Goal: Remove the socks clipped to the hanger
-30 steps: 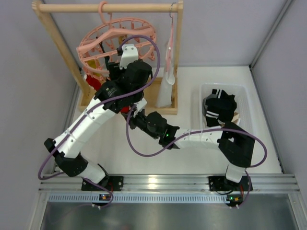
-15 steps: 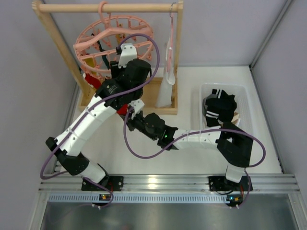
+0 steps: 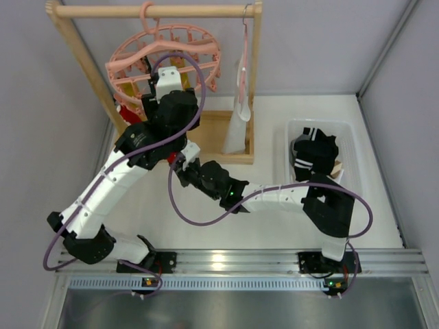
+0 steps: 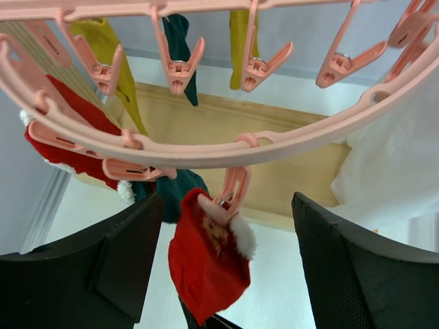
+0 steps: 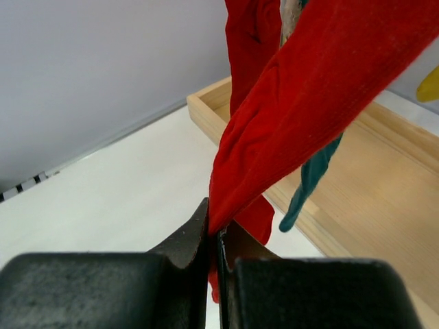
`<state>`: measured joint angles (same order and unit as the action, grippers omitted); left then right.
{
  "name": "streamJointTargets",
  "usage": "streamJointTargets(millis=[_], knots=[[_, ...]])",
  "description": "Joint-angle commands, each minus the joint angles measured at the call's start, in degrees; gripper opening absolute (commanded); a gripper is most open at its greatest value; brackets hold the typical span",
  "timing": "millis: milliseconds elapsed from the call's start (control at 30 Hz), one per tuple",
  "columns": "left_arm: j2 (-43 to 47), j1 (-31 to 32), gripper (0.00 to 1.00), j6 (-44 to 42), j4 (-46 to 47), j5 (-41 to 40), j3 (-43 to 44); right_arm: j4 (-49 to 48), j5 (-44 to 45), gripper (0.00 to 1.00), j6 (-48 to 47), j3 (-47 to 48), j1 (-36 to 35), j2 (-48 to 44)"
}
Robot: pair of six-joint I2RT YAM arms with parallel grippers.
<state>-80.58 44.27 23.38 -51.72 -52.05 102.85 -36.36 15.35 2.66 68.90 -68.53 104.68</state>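
Your right gripper [image 5: 214, 236] has its fingers pinched together on the lower edge of the red sock [image 5: 309, 103], which runs stretched and slanted up out of the wrist view. Just to its right lies the raised lip of the wooden rack's base tray [image 5: 384, 205], with a teal sock [image 5: 312, 175] dangling over it. To its left, white table [image 5: 103, 199] runs back to the wall. Your left gripper [image 4: 228, 204] stands wide open just below the near rim of the hanger [image 4: 309, 130], one finger on each side of the peg [image 4: 233, 192] that bites the red sock's white-trimmed cuff, with a gap showing on both sides. The white cloth [image 4: 398, 164] hangs close by its right finger. Mustard socks [image 4: 113, 55] hang from pegs along the far rim. The hanger hooks over the rack's top bar [image 3: 154, 10] at the table's far left, well apart from the bin [image 3: 302, 130] on the right.
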Motion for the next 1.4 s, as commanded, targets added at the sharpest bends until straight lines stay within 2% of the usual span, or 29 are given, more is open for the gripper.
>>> streamJointTargets(millis=[0, 267, 567, 967, 1367], knots=[[3.41, -0.15, 0.80, 1.06, -1.01, 0.20, -0.10, 2.34, 0.03, 0.00, -1.42, 4.39, -1.52, 1.31], [0.78, -0.15, 0.76, -0.61, -3.91, -6.74, 1.48, 4.63, 0.82, 0.00, -2.04, 7.30, -2.92, 2.98], [-1.33, -0.15, 0.73, -0.79, -4.96, -7.18, 2.71, 7.27, 1.26, 0.00, -5.29, 10.46, -3.63, 4.91], [-4.94, -0.59, 0.73, -3.34, -6.55, -14.30, 4.82, 7.62, 0.38, 0.00, -6.35, 11.34, -3.89, 5.44], [-6.35, -3.31, 0.59, -3.69, -6.46, -14.40, 3.50, 7.97, -0.32, 0.00, -6.87, 12.13, -4.33, 5.97]])
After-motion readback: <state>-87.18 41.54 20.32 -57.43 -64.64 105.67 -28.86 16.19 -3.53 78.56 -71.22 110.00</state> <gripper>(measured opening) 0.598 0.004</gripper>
